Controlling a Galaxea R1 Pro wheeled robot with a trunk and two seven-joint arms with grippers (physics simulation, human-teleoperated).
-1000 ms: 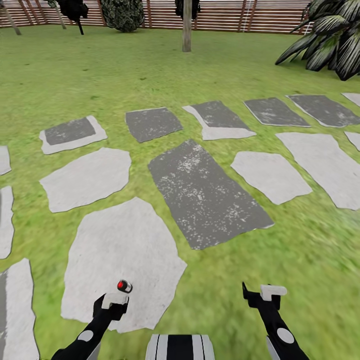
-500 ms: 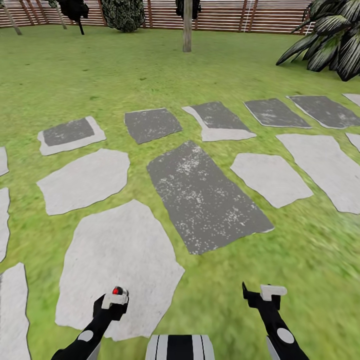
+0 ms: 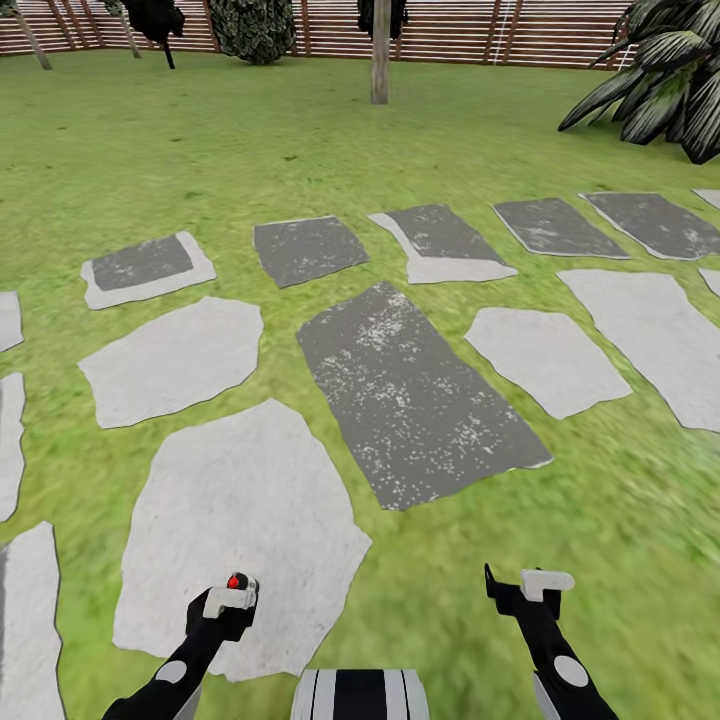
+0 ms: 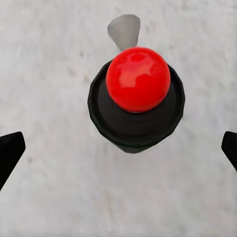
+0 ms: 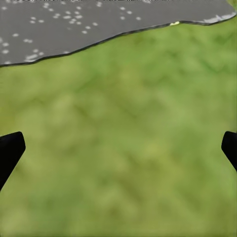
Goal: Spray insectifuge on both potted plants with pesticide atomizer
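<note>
The pesticide atomizer (image 3: 240,581) stands on a pale stepping stone (image 3: 240,490) in the garden lawn (image 3: 300,130). From above it is a small dark round body with a red knob and a pale grey spout (image 4: 137,98). My left gripper (image 3: 229,600) hangs right over it, open, its fingertips (image 4: 11,150) wide to either side and not touching it. My right gripper (image 3: 530,586) is open over bare grass (image 5: 118,148), holding nothing. The potted plants are out of view.
A dark grey slab (image 3: 410,390) lies ahead among several pale and dark stepping stones. A tree trunk (image 3: 380,55), a round shrub (image 3: 252,25) and a slatted wooden fence (image 3: 450,30) stand at the back. A large striped-leaf bush (image 3: 660,80) fills the far right.
The whole view has shifted slightly, so the camera moved. The atomizer now sits closer under my left gripper than a second ago. Both grippers stay open.
</note>
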